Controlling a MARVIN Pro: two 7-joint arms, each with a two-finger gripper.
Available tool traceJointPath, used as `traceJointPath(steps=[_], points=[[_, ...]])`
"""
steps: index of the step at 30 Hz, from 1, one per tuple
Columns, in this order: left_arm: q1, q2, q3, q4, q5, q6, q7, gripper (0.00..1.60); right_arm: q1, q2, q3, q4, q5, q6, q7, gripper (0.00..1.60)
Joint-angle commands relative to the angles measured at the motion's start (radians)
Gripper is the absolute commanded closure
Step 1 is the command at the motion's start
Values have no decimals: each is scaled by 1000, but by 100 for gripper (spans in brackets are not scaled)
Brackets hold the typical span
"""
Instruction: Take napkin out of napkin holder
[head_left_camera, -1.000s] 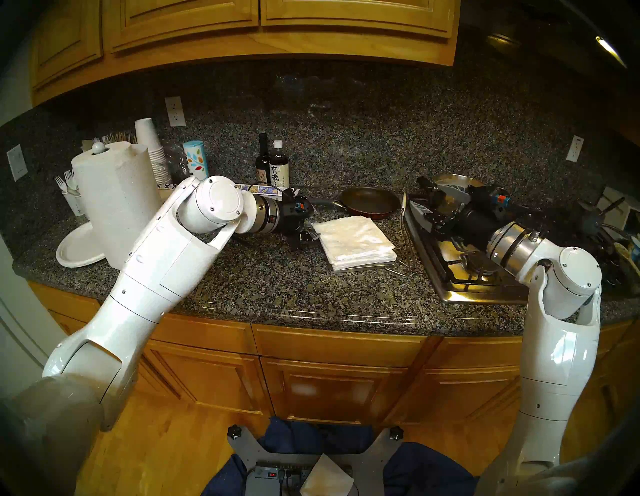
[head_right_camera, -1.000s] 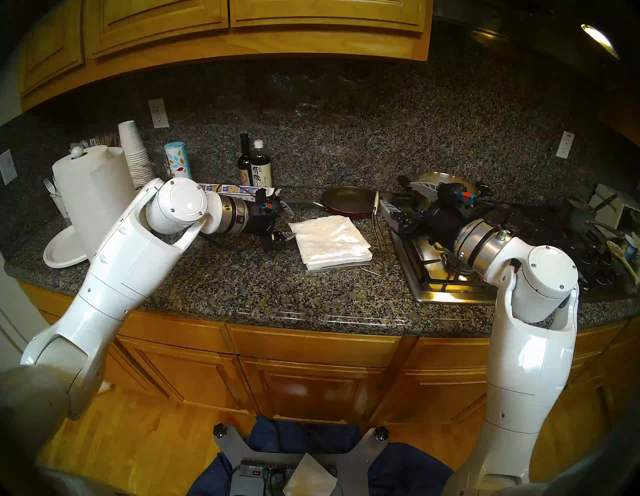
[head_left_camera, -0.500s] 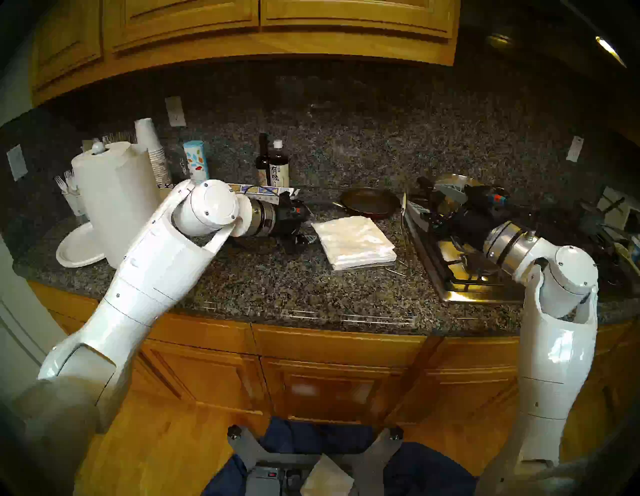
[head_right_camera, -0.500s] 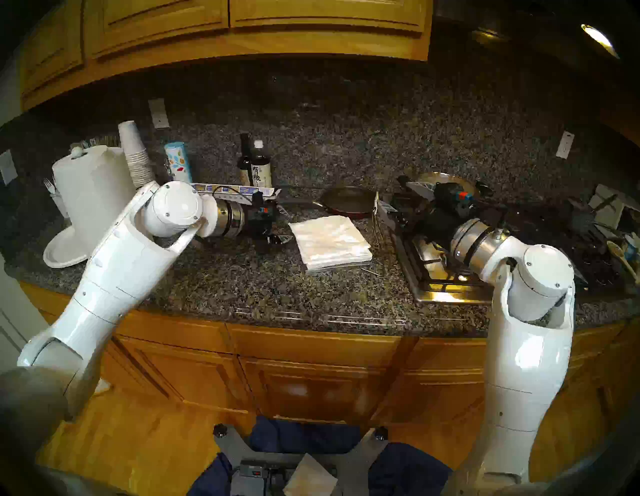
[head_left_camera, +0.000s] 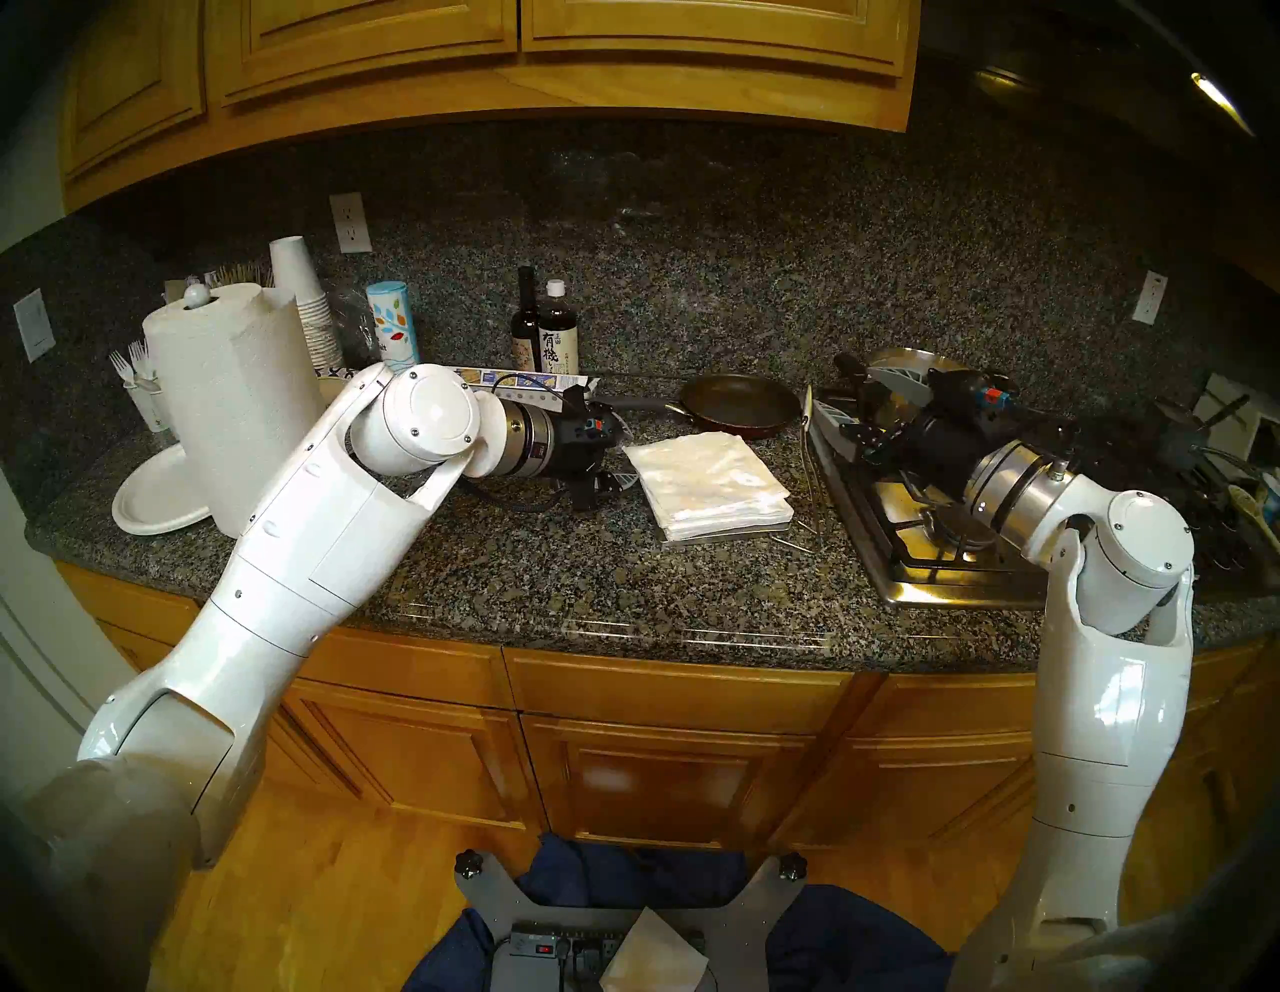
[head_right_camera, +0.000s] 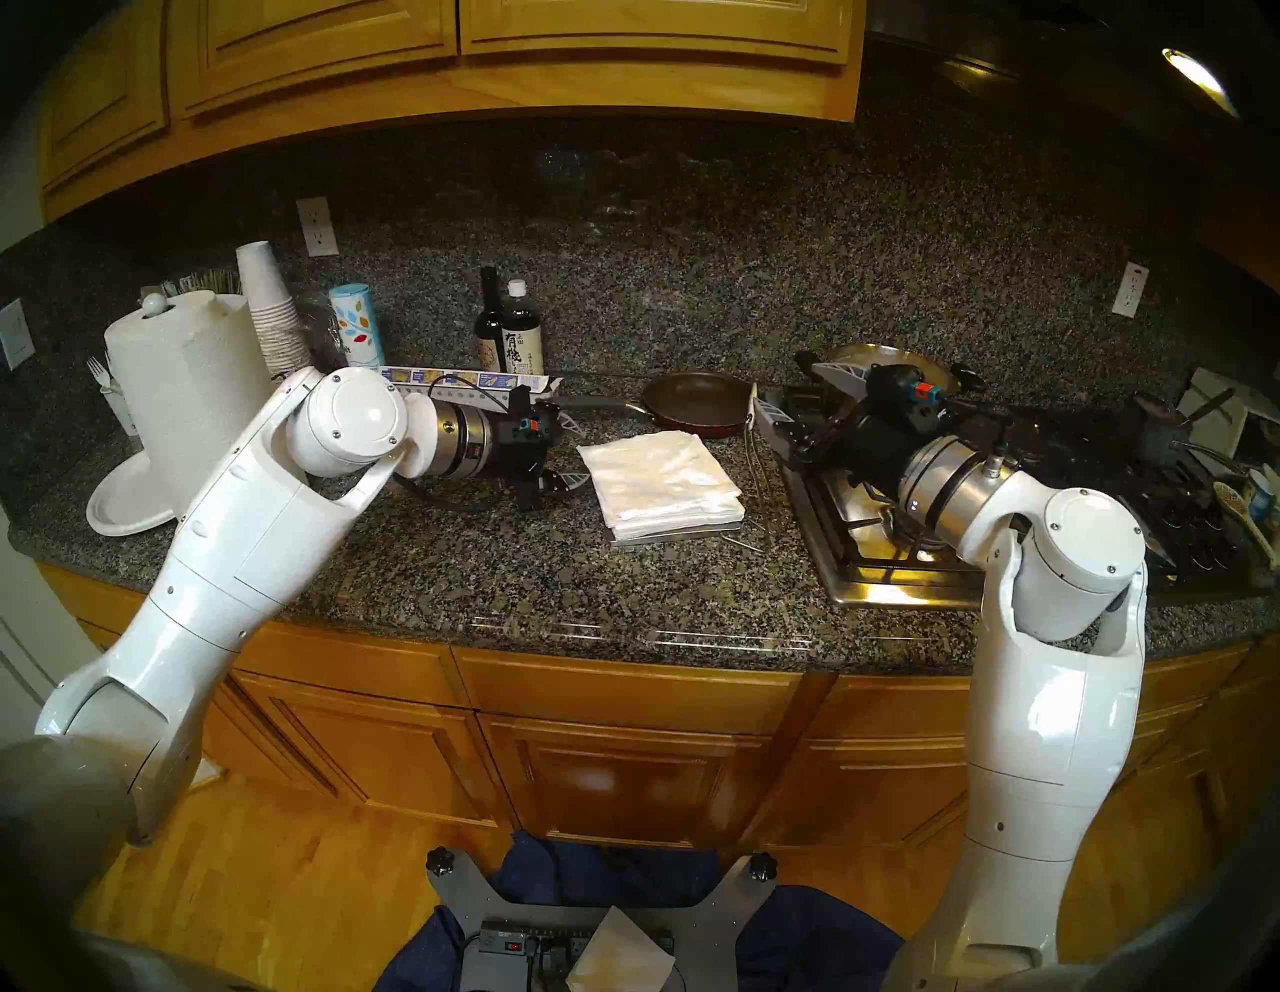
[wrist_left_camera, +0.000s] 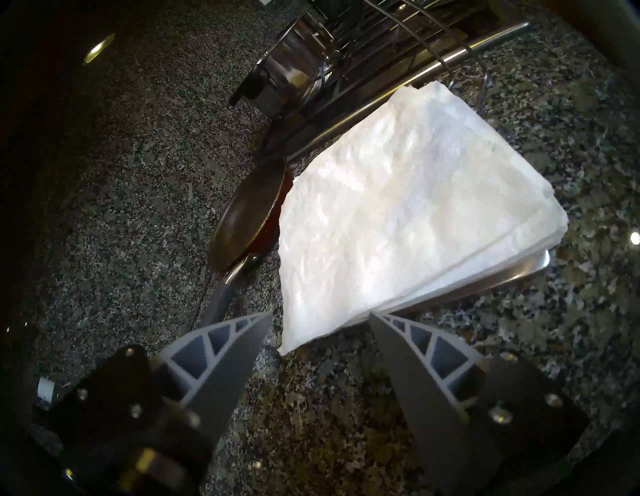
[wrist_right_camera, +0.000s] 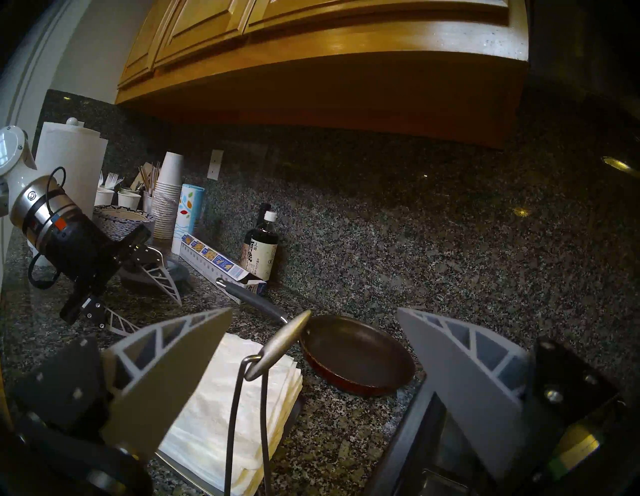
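Napkin (wrist_left_camera: 398, 194) first: the top white sheet lies crinkled on the stack of napkins (head_left_camera: 720, 516), which fills the napkin holder (wrist_left_camera: 602, 277), a flat silver tray on the granite counter (head_left_camera: 554, 582) in front of the frying pan (head_left_camera: 738, 405), left of the stovetop (head_left_camera: 935, 547). One near corner of that top sheet droops past the tray's edge, down toward the counter.

And the left gripper (wrist_left_camera: 320, 320) hangs just off that corner, angled downward, its two grey fingers spread with a clear gap between them and nothing in the gap. The right-hand fingertip (wrist_left_camera: 375, 317) sits right at the edge of the stack; whether it touches the paper cannot be told from here. From the head view the left gripper (head_left_camera: 616, 478) is just beside the left edge of the stack, low over the counter.

Over on the other side, the right gripper (wrist_right_camera: 313, 313) is wide open above the stovetop's near edge, level, empty. Between its fingers, in the right wrist view, the holder's wire arm (wrist_right_camera: 242, 408) stands raised beside the stack, its spoon-shaped tip (wrist_right_camera: 280, 341) up in the air, clear of the napkins and not touched by either finger.

At the back, a paper towel roll (head_left_camera: 232, 395), a tower of paper cups (head_left_camera: 305, 305) and two dark bottles (head_left_camera: 547, 332) stand along the wall.
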Motion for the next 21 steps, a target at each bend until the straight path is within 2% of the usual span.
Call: traceJointPath(steps=[1, 9, 14, 17, 19, 21], points=[[-40, -18, -9, -2, -1, -10, 7, 53, 20, 4, 7, -25, 3, -6, -5, 0], [-49, -27, 0, 16, 9, -12, 8, 62, 15, 4, 16, -23, 6, -8, -5, 0], [-55, -32, 4, 24, 11, -18, 8, 61, 13, 2, 19, -23, 6, -8, -5, 0], [-59, -35, 6, 27, 12, -20, 7, 67, 13, 2, 20, -22, 6, -9, -6, 0], [-61, -36, 6, 29, 12, -23, 6, 78, 12, 2, 21, -21, 6, -10, -6, 0], [-61, -38, 6, 30, 13, -25, 6, 82, 12, 2, 21, -19, 6, -11, -6, 0]])
